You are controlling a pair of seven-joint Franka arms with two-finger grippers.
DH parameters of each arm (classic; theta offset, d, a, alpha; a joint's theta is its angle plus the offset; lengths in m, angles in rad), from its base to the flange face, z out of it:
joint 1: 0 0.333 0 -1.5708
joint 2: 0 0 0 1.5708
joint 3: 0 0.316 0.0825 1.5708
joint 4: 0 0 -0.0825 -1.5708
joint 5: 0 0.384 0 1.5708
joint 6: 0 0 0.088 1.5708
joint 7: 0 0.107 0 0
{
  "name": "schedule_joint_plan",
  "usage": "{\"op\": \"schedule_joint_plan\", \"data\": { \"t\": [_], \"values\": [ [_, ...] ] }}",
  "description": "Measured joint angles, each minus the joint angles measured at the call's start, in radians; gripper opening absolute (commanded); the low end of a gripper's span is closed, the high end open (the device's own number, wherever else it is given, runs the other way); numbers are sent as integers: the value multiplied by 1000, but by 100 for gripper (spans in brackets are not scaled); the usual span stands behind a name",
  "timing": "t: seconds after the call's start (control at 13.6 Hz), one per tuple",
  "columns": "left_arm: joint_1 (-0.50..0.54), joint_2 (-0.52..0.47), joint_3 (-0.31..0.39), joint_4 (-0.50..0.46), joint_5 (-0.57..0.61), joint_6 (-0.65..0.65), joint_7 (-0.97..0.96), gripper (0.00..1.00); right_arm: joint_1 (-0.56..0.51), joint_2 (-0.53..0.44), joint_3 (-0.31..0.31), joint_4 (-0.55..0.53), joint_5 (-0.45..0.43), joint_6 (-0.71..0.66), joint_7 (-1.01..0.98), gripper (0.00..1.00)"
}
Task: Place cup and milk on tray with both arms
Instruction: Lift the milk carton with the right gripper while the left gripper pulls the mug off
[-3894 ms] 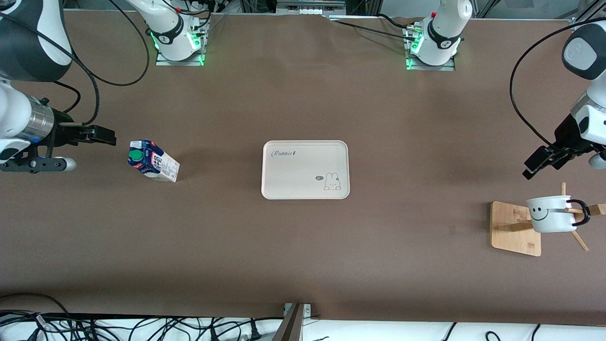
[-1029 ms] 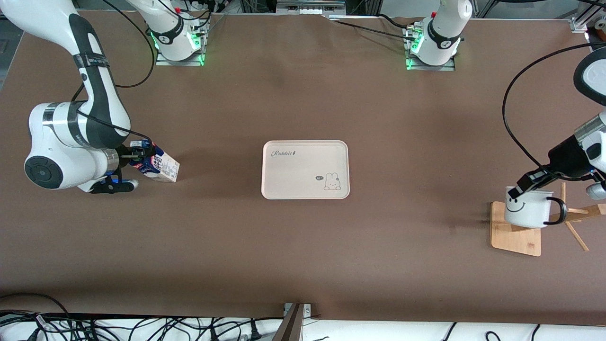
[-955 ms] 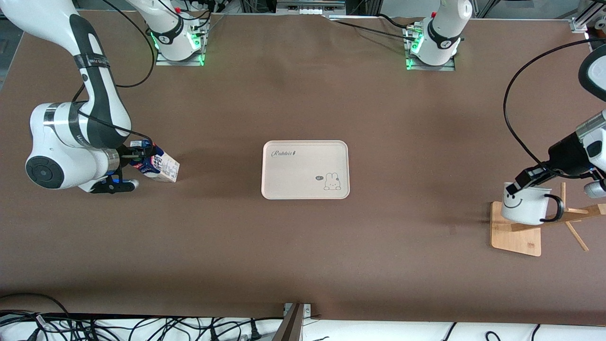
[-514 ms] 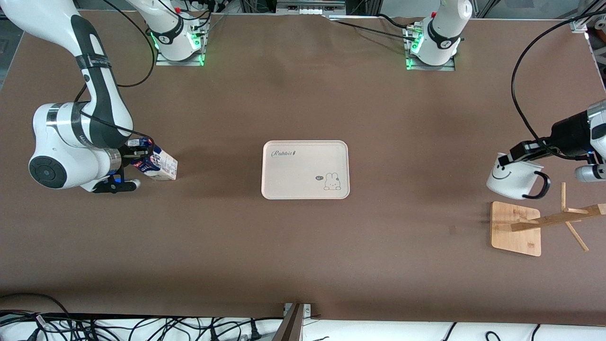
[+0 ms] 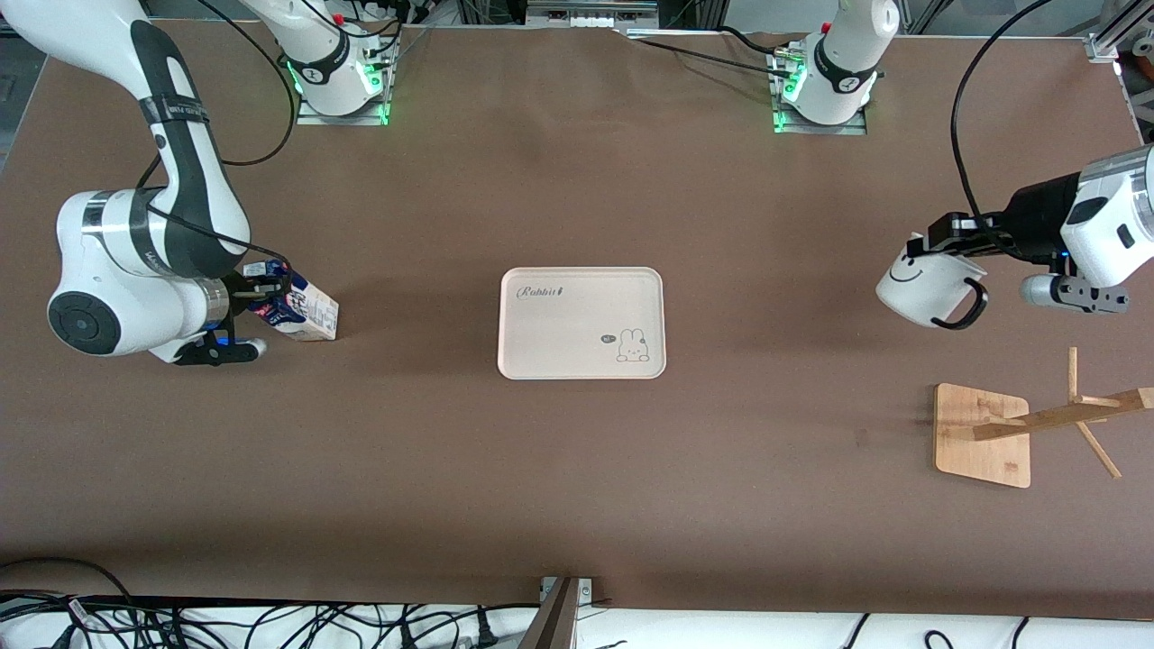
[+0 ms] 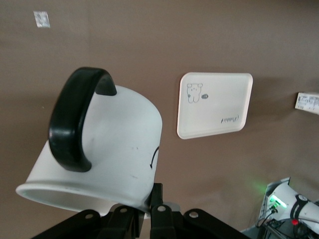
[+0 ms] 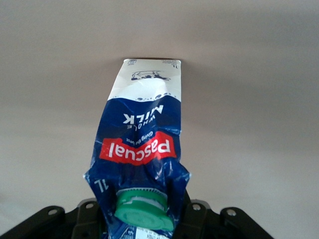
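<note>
Neither item is on the tray point(image 5: 581, 322) yet: the cup point(image 5: 920, 290) is held by its rim in the left jaws above the tabletop, the milk point(image 5: 302, 311) is clamped at its top by the right jaws.

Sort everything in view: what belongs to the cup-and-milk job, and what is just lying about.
Job:
- white smiley mug, held by left gripper
- blue gable-top milk carton, gripped by right gripper
- cream rectangular Rabbit tray

Lying about:
- wooden mug rack
- cables along table edge
</note>
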Motion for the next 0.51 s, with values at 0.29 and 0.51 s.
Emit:
{"op": "schedule_joint_plan", "data": {
  "t": [0.29, 0.51],
  "values": [
    [-5, 0, -9, 24, 6, -91, 0, 0, 1, -108, 2, 14, 18, -131, 3, 47],
    [-50, 0, -36, 46, 107, -98, 1, 0, 2, -181, 32, 15, 64, -191, 60, 47]
  ]
}}
